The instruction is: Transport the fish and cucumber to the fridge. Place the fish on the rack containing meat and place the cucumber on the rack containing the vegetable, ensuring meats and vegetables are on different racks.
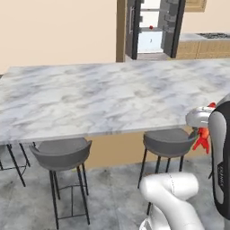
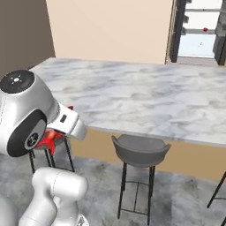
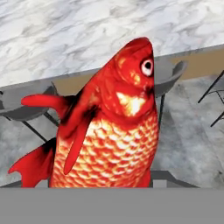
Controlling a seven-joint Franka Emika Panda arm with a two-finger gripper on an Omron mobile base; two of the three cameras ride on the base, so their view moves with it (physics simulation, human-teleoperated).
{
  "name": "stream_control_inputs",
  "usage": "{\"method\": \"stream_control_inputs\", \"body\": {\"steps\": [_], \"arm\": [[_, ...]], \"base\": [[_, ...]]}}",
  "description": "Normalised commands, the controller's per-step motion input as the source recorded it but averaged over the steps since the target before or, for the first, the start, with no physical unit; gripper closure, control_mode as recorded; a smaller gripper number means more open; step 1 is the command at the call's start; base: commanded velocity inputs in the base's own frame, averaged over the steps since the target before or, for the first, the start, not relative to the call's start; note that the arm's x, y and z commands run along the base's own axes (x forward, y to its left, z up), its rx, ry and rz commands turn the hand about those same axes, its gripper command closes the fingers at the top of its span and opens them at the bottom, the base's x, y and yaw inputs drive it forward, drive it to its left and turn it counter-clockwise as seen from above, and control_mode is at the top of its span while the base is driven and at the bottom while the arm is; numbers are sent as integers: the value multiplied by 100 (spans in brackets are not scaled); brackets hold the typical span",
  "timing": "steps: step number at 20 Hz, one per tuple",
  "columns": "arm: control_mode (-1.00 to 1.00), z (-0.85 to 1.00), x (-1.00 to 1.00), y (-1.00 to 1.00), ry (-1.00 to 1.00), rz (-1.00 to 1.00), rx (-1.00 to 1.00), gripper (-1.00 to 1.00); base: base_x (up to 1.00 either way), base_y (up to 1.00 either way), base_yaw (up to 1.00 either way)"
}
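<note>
Now tool [image 1: 203, 134] pinching fish [image 3: 111, 127], head out past tips, above stool [image 1: 167, 141]

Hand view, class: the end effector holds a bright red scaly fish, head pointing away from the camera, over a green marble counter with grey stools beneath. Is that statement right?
One detail is wrong: the marble counter is white with grey veins, not green, as the hand view shows. The rest stands: the end effector holds the bright red scaly fish, head pointing away from the camera, and a grey stool sits beneath the counter edge.

Kitchen, marble island [image 1: 99, 96], stools [image 1: 60, 155], fridge [image 1: 155, 29]
</note>
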Motion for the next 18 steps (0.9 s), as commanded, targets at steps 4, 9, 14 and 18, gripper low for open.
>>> {"method": "stream_control_inputs", "body": {"steps": [4,9,14,18], "arm": [[100,0,0,0,0,0,0,100],[100,0,0,0,0,0,0,100],[100,0,0,0,0,0,0,100],[100,0,0,0,0,0,0,100]], "base": [[-8,100,0],[-17,100,0],[-13,100,0],[-17,100,0]]}}
